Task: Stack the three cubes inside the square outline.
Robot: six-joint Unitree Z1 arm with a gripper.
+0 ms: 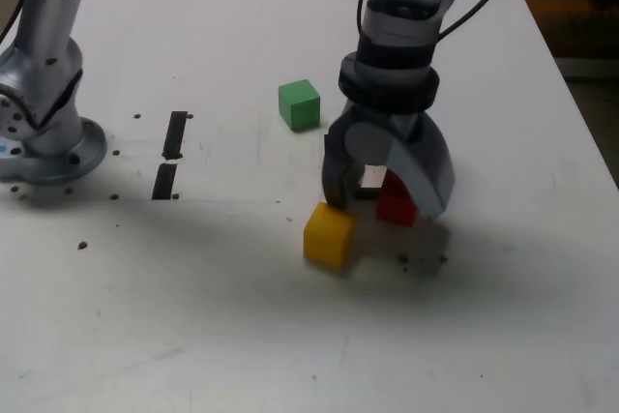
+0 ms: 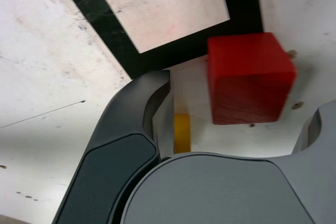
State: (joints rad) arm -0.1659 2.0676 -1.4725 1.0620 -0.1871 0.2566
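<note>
My gripper (image 1: 384, 205) stands low over the table, open, its jaws on either side of the red cube (image 1: 397, 204) with a gap on both sides. In the wrist view the red cube (image 2: 247, 77) rests on the table just outside the black tape of the square outline (image 2: 105, 30), between my fingers (image 2: 142, 114). The yellow cube (image 1: 329, 234) sits just outside one finger, and only a sliver of the yellow cube (image 2: 181, 132) shows at the wrist. The green cube (image 1: 299, 103) lies farther back. In the exterior view the gripper hides most of the outline.
Two short black tape strips (image 1: 175, 134) (image 1: 164, 181) lie at the exterior view's left, near the arm's base (image 1: 48, 142). The table's edge (image 1: 580, 113) runs down the exterior view's right. A black cable (image 1: 484, 2) hangs by the arm.
</note>
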